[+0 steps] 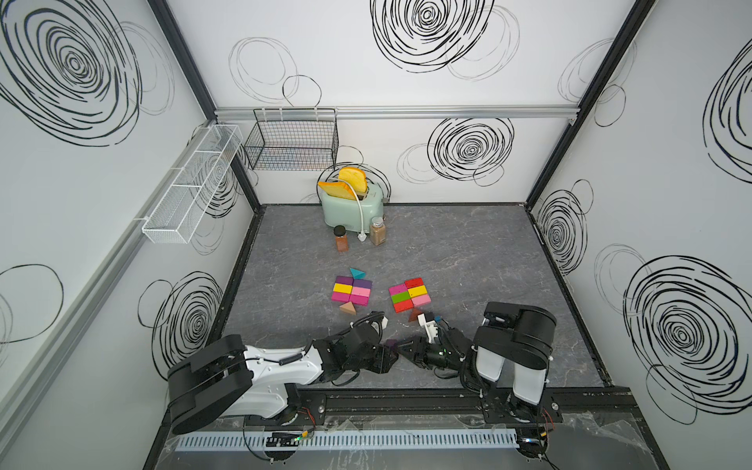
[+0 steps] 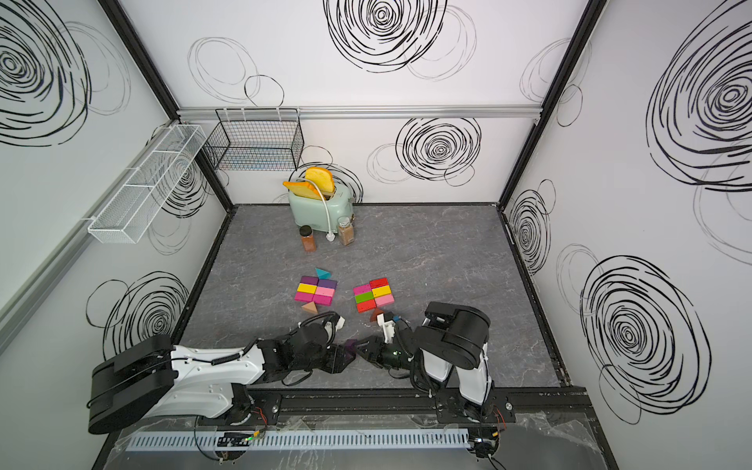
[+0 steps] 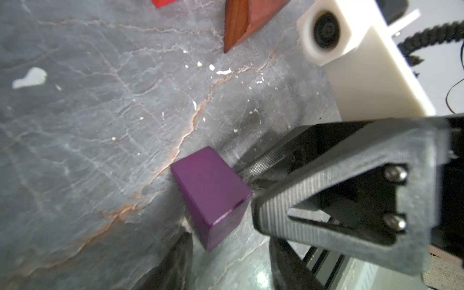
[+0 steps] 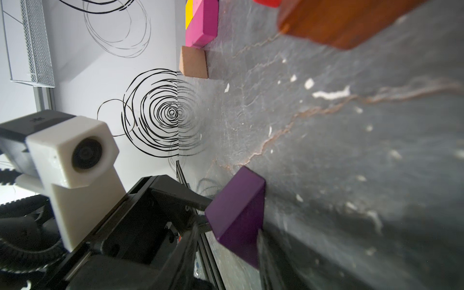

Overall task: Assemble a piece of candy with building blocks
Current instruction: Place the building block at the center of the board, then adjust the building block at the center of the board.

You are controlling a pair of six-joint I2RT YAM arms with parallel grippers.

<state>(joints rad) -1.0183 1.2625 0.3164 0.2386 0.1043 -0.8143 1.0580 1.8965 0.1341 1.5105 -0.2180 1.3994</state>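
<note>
The purple triangle [image 3: 211, 198] sat on the tabletop [image 3: 88, 125] near its front edge, bracketed by the left arm's fingers [image 3: 177, 256] and the right arm's fingers [image 3: 326, 190], both equally near and part-spread; whether either pinched it could not be told.

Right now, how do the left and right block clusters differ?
The left block cluster has a teal triangle at its far end and a tan triangle at its near end; the right block cluster has only a brown triangle, near. The left has purple bricks; the right has red bricks and a green brick. Both are six flat bricks, two by three.
</note>
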